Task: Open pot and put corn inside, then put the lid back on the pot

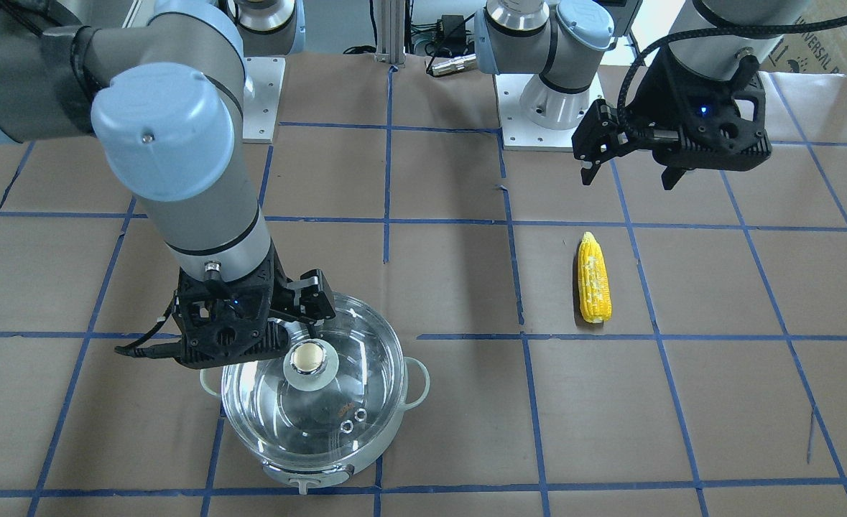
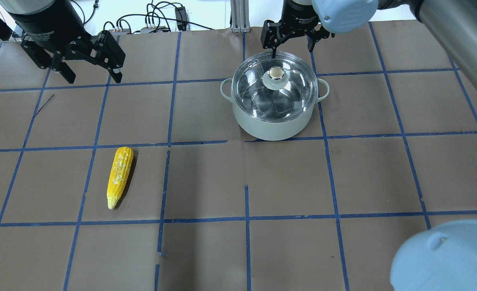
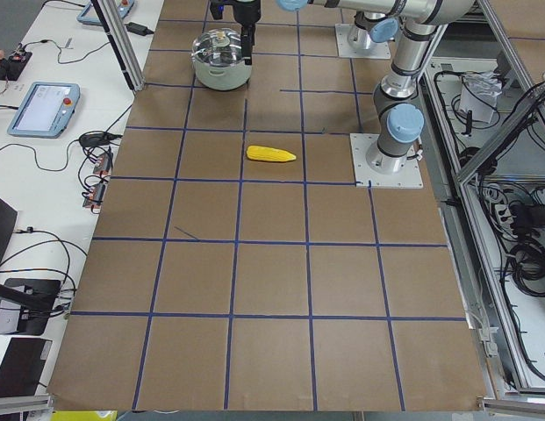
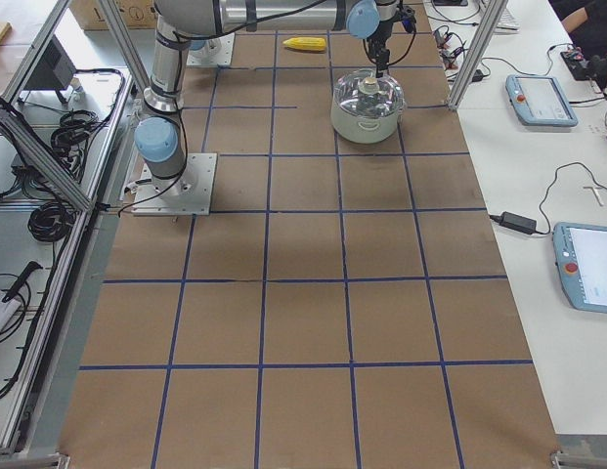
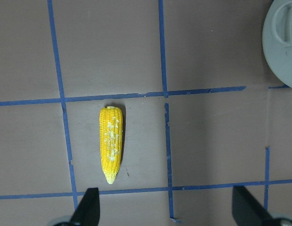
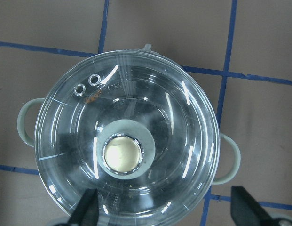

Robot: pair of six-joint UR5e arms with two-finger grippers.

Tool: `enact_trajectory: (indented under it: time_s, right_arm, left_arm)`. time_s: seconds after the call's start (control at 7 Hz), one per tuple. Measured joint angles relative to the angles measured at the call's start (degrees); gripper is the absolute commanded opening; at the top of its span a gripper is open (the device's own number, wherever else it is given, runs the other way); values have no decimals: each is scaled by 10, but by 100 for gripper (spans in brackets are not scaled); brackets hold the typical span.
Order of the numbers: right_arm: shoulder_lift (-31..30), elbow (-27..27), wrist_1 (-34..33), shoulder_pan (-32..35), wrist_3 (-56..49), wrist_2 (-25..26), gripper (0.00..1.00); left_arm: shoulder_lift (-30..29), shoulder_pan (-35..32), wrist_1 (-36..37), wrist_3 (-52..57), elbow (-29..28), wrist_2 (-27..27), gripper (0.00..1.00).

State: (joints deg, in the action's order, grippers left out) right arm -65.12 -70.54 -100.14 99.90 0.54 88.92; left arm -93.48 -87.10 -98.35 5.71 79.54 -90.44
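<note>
The pot (image 2: 274, 126) stands a little right of the table's middle with the glass lid (image 2: 258, 97) shut on it. The lid's knob (image 2: 276, 74) is bare. My right gripper (image 2: 293, 46) hangs open just above and behind the knob. In the right wrist view its fingertips (image 6: 89, 209) hang above the lid (image 6: 174, 108) without touching it. The corn (image 2: 119, 176) lies flat on the left, tip toward the robot. My left gripper (image 2: 94, 77) is open and empty, high above the table beyond the corn. The left wrist view shows the corn (image 5: 111, 141) below.
Brown paper with a blue tape grid (image 2: 246, 218) covers the table. The pot's side handles (image 2: 224, 88) stick out left and right. Arm bases (image 1: 545, 108) stand at the robot's edge. Tablets and cables (image 4: 538, 98) lie on the side benches.
</note>
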Motion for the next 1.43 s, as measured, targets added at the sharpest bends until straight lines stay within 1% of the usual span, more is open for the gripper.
enact_trajectory:
  time_s: [0.71, 1.0, 1.43]
  right_arm:
    - [35, 5, -1, 11, -4, 1, 97]
    - [49, 14, -8, 13, -3, 3, 95]
    - [68, 17, -37, 23, 1, 5, 89]
  left_arm:
    - [0, 0, 0, 0, 0, 0, 100]
    - [0, 0, 0, 0, 0, 0, 100]
    - [0, 0, 0, 0, 0, 0, 100]
